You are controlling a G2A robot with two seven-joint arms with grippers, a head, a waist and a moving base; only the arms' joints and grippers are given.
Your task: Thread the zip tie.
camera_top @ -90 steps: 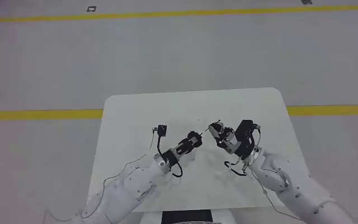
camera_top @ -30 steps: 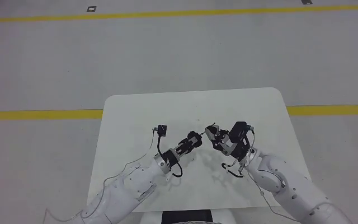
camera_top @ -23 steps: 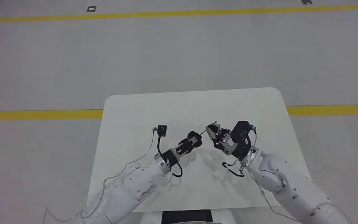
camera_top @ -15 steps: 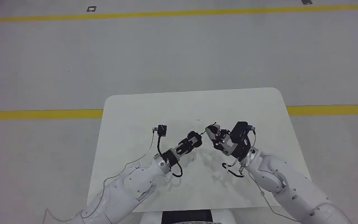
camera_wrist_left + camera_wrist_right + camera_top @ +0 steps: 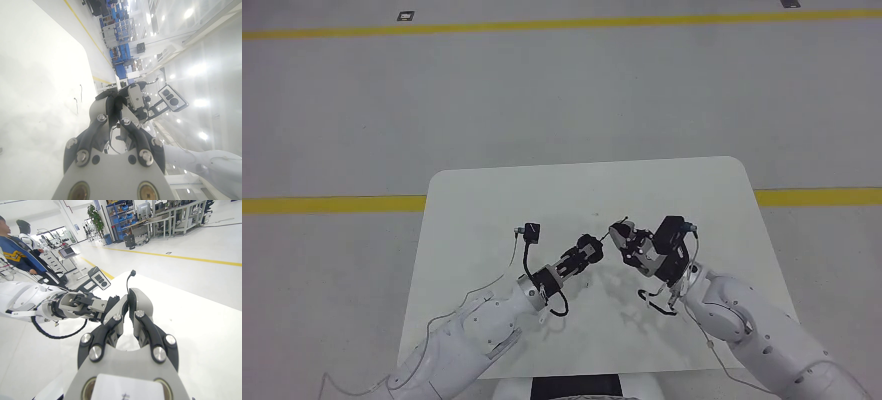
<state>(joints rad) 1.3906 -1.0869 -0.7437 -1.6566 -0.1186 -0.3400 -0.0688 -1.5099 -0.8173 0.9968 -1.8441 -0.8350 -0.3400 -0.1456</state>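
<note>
A thin black zip tie (image 5: 129,283) sticks up from between the fingertips of my right gripper (image 5: 129,300), which is shut on its strap; the small square head (image 5: 133,272) is the free top end. Over the middle of the white table (image 5: 492,200), my left gripper (image 5: 592,243) and right gripper (image 5: 618,233) stand tip to tip, a thin black strand between them. My left gripper (image 5: 114,106) is shut, its dark fingertips nearly touching the right one's; the part of the tie it pinches is hidden behind its pads.
Two spare black zip ties (image 5: 81,92) lie loose on the table beyond the grippers, toward the rounded far corner (image 5: 83,47). A black cable loop (image 5: 56,335) hangs under the left wrist. The table edge runs well away from the right gripper.
Since three seconds ago my right gripper has moved left, closing the gap to the left gripper. Over the last second both have kept almost still.
</note>
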